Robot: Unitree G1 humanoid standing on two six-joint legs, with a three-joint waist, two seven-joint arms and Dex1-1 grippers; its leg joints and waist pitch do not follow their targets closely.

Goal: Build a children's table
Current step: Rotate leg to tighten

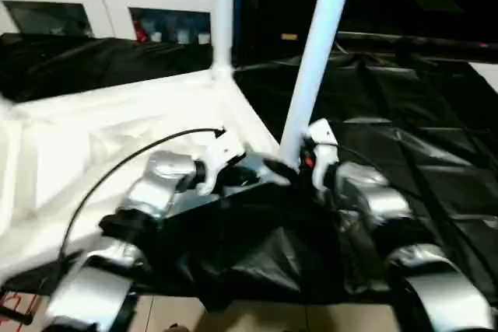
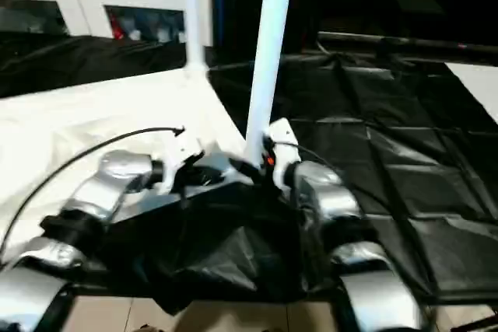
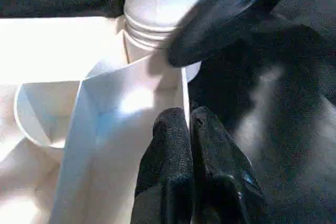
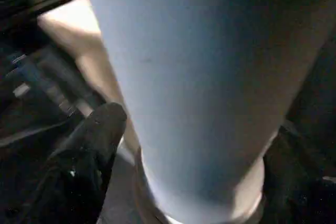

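The white table top (image 1: pixel 117 114) lies upside down on a black sheet. Two white legs stand upright in its corner sockets, one at the far corner (image 1: pixel 224 13) and one at the near corner (image 1: pixel 319 52). My right gripper (image 1: pixel 299 162) is at the foot of the near leg (image 4: pixel 194 77), open, with a black finger (image 4: pixel 89 145) on each side of it. My left gripper (image 3: pixel 186 116) is shut on the top's thin rim (image 3: pixel 131 77) just beside that socket. The right gripper's finger (image 3: pixel 226 19) lies by the leg's ringed base.
The black sheet (image 1: pixel 405 114) covers the floor under the top and off to the right. A white cabinet with glass doors (image 1: pixel 117 5) stands at the back left. A black cable (image 1: pixel 117 169) loops over my left forearm. Pale floor tiles (image 1: pixel 257 318) show at the near edge.
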